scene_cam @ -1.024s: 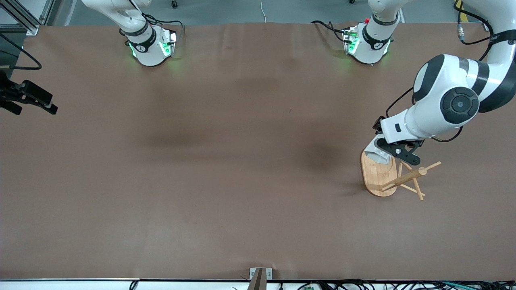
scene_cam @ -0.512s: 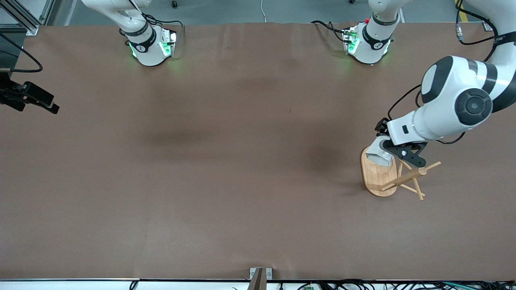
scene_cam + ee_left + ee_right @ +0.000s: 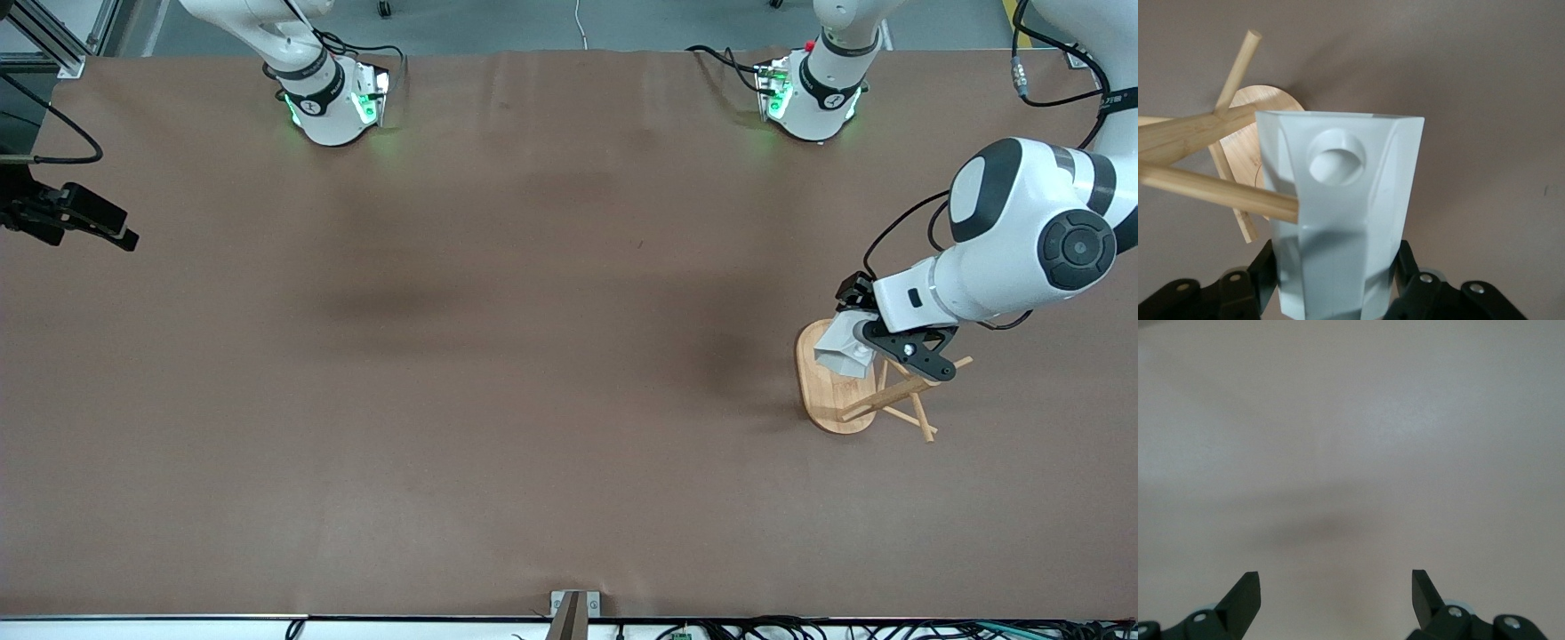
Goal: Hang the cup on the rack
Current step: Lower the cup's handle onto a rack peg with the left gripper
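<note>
Clamped on the white faceted cup [image 3: 1338, 213], the left gripper [image 3: 876, 342] hangs over the bamboo rack [image 3: 858, 391] at about four o'clock on the brown table [image 3: 498, 356], forearm angled down from the table's edge. One peg [image 3: 1218, 190] touches the cup's side beside its pierced handle. At nine o'clock the right gripper [image 3: 1336, 590] waits, fingers spread wide and empty.
</note>
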`<control>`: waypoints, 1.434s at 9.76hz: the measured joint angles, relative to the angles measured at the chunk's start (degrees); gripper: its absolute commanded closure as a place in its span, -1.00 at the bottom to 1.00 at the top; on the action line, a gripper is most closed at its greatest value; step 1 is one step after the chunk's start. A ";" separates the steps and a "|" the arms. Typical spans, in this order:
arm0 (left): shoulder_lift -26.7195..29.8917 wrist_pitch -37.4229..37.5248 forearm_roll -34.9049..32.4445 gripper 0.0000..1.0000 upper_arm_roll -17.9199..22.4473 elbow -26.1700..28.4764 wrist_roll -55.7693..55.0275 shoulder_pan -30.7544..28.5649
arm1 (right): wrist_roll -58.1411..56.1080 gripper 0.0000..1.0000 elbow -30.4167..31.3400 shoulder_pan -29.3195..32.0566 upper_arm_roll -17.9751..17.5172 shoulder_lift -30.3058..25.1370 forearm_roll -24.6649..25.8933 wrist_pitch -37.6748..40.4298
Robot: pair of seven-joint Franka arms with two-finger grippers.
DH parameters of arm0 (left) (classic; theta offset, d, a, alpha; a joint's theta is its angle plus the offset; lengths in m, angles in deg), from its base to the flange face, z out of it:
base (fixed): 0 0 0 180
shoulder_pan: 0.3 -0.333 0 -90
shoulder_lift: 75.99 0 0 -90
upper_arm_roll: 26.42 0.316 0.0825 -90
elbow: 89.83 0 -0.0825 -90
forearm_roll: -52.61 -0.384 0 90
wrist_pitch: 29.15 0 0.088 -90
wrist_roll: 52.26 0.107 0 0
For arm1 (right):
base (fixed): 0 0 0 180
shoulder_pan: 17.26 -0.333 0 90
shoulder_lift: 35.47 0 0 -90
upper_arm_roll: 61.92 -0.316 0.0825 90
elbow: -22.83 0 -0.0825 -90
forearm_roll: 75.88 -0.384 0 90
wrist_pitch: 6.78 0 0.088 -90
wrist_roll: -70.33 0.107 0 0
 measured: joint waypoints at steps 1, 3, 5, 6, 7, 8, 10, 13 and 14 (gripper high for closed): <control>-0.49 -0.03 0.05 0.79 0.00 -0.47 0.00 0.00 | 0.00 -1.00 0.11 -0.01 0.00 0.00 0.00 0.00; -1.43 -0.05 0.05 0.78 0.08 -1.09 0.20 -0.16 | 0.00 -1.00 0.25 -0.01 0.00 0.00 0.00 0.00; -1.90 -0.13 0.05 0.78 0.11 -1.19 1.81 -1.33 | 0.00 -1.00 0.31 -0.01 0.00 0.00 0.00 -0.01; -2.22 -0.25 0.05 0.78 0.12 -1.47 2.60 -1.90 | 0.00 -1.00 0.33 -0.01 0.00 0.00 0.00 0.01; -2.67 -0.28 0.05 0.75 0.12 -2.07 2.81 -2.16 | 0.00 -1.00 0.36 -0.01 0.00 0.00 0.00 0.05; -3.24 -0.30 0.05 0.68 0.13 -2.61 2.82 -2.20 | 0.00 -1.00 0.38 -0.01 0.01 0.00 0.00 0.07; -4.88 -0.72 0.05 0.14 0.13 -3.79 2.82 -2.20 | 0.00 -1.00 0.42 -0.01 0.02 -0.01 0.00 0.08; -6.61 -1.43 0.05 -1.00 0.13 -4.73 2.82 -2.22 | -0.01 -1.00 0.46 0.00 0.07 0.00 0.00 0.09; -6.61 -1.43 0.05 -1.00 0.12 -4.99 2.82 -2.24 | -0.01 -1.00 0.46 0.00 0.07 0.00 0.00 0.09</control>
